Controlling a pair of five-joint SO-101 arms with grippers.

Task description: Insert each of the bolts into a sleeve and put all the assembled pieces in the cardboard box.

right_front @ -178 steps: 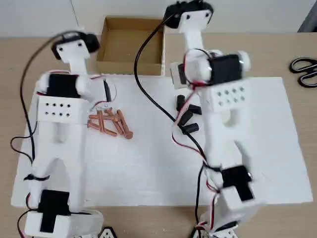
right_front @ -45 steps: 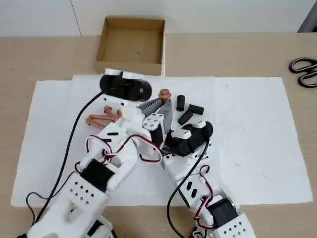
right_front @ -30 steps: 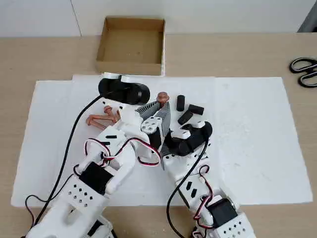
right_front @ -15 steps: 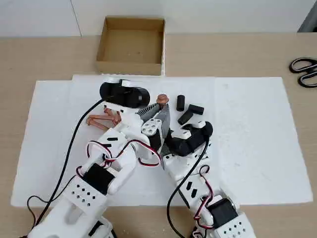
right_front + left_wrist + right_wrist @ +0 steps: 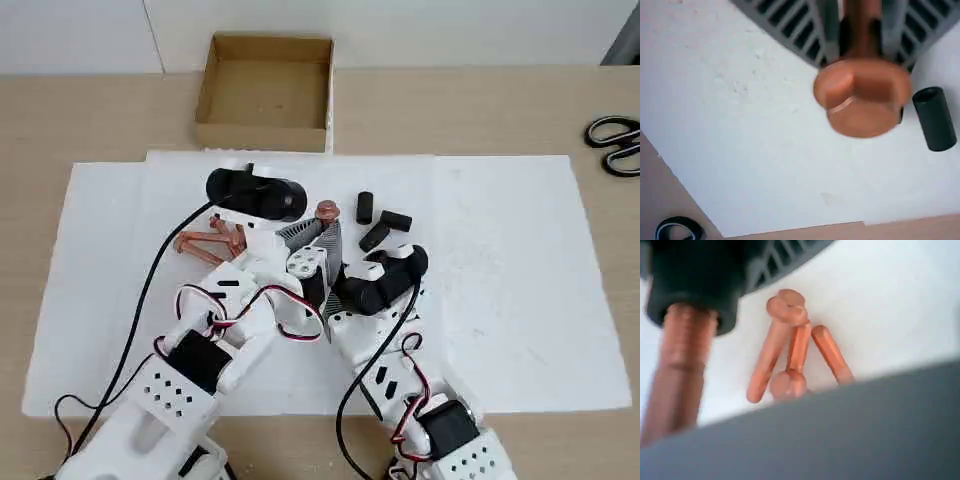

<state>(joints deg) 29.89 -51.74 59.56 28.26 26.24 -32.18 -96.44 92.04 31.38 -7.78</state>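
One bolt (image 5: 862,97) and one sleeve are what I have in hand. The left gripper (image 5: 861,47) is clamped on the bolt's shank, with the head pointing away from the wrist. In the right wrist view a black sleeve (image 5: 690,287) sits around a copper shank with thread sticking out past it. I take that to be the same bolt, so the first insertion looks as good as made. The right gripper (image 5: 335,268) is pressed in just beside it, and it grips the sleeve.

Further out, three loose sleeves (image 5: 394,220) lie on the white sheet (image 5: 520,260) near the grippers. A small heap of bolts (image 5: 210,242) lies on the other side. The cardboard box (image 5: 205,95) beyond the sheet holds nothing. By my reckoning no piece is delivered, one is nearly assembled, and the rest are untouched.
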